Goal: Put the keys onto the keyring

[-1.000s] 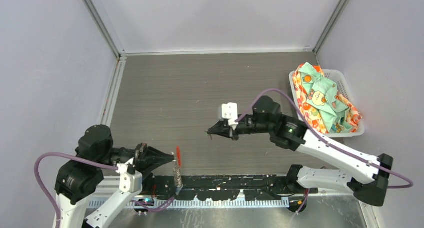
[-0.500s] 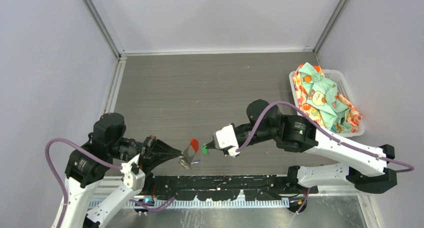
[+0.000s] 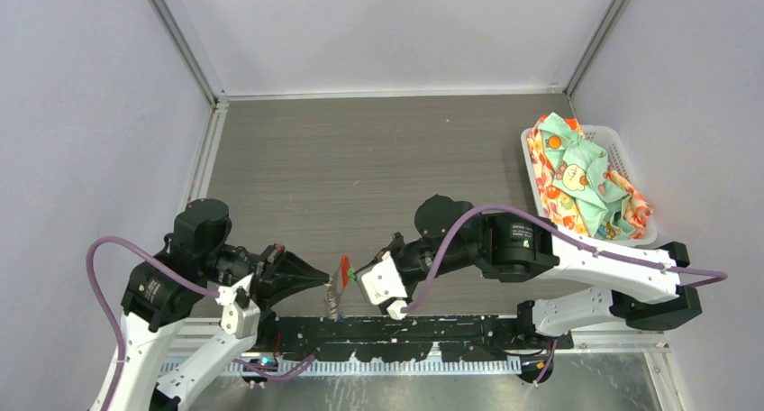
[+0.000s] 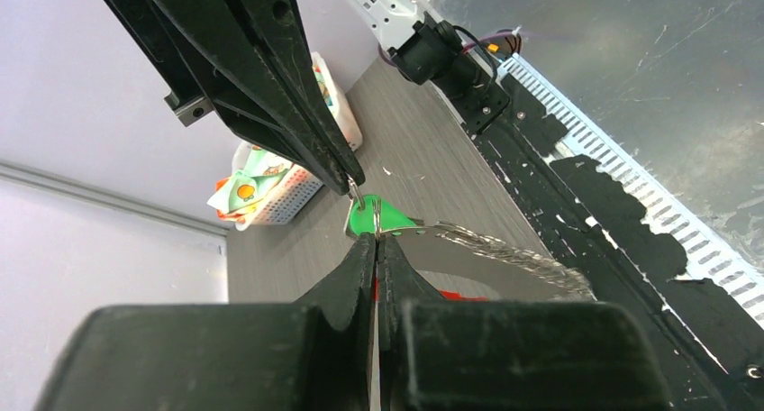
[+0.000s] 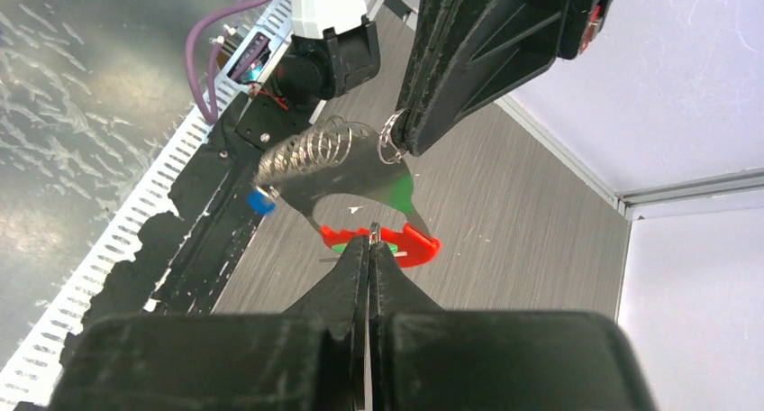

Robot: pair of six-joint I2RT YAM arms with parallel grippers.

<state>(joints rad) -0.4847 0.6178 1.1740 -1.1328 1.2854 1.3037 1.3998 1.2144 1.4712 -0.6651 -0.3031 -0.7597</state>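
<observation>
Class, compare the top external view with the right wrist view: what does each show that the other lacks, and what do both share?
Only top external: the white basket of patterned cloths at the right. Only right wrist: the wire ring of the keyring pinched in the left gripper. Both: the left gripper and right gripper, shut, tip to tip beside the red loop, the right holding a green-headed key, chain dangling.
</observation>
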